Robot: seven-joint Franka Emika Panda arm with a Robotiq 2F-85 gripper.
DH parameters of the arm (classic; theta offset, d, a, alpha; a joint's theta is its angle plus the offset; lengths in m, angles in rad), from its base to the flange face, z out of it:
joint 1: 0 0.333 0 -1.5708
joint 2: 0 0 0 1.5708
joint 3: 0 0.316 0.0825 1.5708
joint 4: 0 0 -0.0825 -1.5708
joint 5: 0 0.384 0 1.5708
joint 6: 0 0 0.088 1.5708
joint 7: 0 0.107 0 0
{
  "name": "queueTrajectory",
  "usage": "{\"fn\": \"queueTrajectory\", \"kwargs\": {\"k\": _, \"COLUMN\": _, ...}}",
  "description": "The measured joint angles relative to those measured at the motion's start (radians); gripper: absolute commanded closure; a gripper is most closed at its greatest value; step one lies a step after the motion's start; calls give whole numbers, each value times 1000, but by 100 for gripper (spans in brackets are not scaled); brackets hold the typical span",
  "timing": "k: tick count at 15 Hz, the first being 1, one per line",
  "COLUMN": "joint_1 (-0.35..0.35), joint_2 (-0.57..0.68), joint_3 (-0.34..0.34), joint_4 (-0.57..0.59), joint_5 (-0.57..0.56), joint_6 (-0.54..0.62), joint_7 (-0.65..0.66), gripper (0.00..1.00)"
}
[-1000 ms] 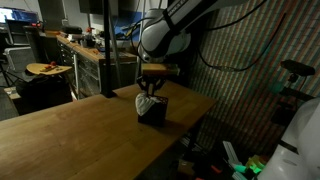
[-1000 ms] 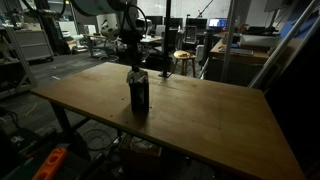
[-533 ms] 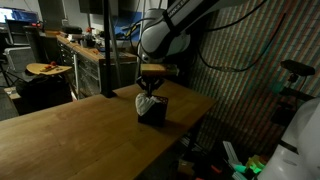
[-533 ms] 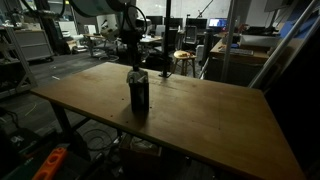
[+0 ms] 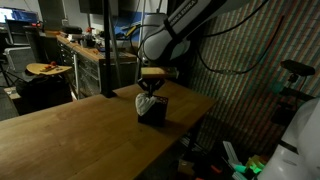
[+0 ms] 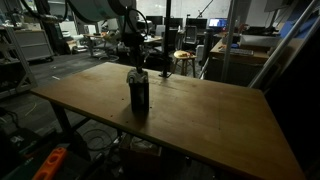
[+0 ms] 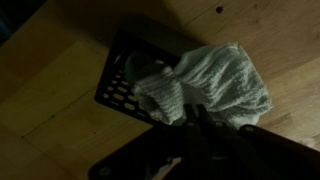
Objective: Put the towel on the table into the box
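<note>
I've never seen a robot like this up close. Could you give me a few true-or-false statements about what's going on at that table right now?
1. The towel lies spread out flat. False: it is bunched up, partly inside the box, with part spilling over the rim.
2. The box is black. True.
3. The box stands on the floor. False: it stands on the wooden table.
4. The robot's hand is just above the box. True.
5. The hand is wide open. False: it is shut.
</note>
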Motion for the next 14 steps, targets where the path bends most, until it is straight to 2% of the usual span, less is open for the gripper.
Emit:
{"fn": "queueTrajectory", "kwargs": {"k": 8, "joint_1": 1, "joint_2": 75, "joint_3": -7, "joint_4": -3, "joint_5": -45, "joint_6": 61, "joint_7": 36, "gripper": 98}}
{"fn": "queueTrajectory", "kwargs": {"k": 14, "joint_1": 2, "joint_2": 149, "joint_3": -42, "joint_4": -14, "joint_5": -71, "joint_6": 124, "joint_7": 45, "gripper": 98}}
